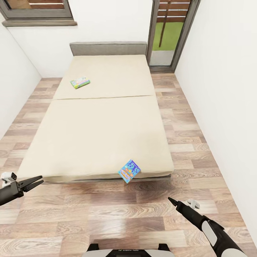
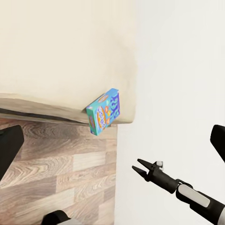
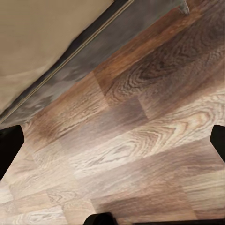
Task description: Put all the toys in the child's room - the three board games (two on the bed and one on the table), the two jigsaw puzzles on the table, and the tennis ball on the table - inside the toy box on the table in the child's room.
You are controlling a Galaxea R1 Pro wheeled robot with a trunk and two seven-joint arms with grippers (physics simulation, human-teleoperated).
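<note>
Two board games lie on the cream bed [image 1: 103, 132]. A green-edged one [image 1: 80, 82] rests flat near the grey headboard. A blue one [image 1: 129, 170] hangs tilted over the foot edge, and it shows in the left wrist view [image 2: 106, 110] too. My left gripper [image 1: 42, 180] is open, low at the bed's near left corner and well left of the blue box. My right gripper [image 1: 170, 200] hovers open over the floor, right of and nearer than that box; it is also seen from the left wrist [image 2: 136, 165]. The table, toy box, jigsaw puzzles and tennis ball are out of view.
Wood-plank floor [image 1: 107, 214] runs between me and the bed's foot. White walls [image 1: 221, 89] close in on both sides. A glass door [image 1: 167, 35] stands at the back right and a window [image 1: 39, 10] at the back left. The bed's dark base [image 3: 93, 51] shows in the right wrist view.
</note>
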